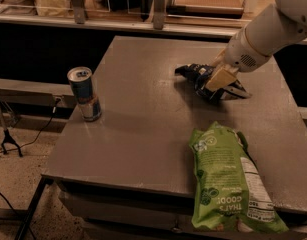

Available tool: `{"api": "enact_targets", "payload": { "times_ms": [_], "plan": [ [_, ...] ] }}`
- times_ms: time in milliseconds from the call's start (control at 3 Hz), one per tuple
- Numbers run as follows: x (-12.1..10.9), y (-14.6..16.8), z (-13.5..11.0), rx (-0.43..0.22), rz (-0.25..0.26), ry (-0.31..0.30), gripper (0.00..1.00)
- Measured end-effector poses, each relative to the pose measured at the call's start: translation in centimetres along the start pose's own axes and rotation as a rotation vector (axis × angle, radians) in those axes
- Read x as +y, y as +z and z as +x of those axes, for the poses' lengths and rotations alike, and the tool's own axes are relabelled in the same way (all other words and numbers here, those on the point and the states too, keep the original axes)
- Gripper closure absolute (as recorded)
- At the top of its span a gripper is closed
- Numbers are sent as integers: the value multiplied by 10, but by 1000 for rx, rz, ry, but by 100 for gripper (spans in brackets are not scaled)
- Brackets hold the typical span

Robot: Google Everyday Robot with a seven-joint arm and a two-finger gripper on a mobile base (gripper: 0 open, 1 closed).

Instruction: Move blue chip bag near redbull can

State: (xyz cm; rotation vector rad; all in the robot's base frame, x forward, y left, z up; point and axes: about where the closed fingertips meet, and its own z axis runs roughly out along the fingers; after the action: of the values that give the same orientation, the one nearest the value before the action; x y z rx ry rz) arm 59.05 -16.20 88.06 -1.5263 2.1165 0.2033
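The blue chip bag [192, 73] lies crumpled at the right rear part of the grey table [143, 129]. My gripper [218, 80] comes down from the upper right on a white arm and is shut on the bag's right half, with one tan finger [221, 77] across it. The bag's left tip sticks out toward the left. The redbull can [84, 94] stands upright near the table's left edge, far to the left of the bag and the gripper.
A large light-green snack bag [228, 184] lies at the table's front right, overhanging the front edge. A counter with shelves and boxes [143, 4] runs behind the table. Cables and a stand foot [8, 139] lie on the floor at left.
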Motion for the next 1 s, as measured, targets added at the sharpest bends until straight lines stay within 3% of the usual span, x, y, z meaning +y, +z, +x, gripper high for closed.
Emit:
{"api": "enact_targets", "payload": {
  "times_ms": [333, 667, 1000],
  "plan": [
    [1, 0, -7, -70, -7, -40, 100],
    [-1, -12, -19, -213, 31, -94, 100],
    [2, -28, -34, -358, 69, -187, 100]
  ]
}}
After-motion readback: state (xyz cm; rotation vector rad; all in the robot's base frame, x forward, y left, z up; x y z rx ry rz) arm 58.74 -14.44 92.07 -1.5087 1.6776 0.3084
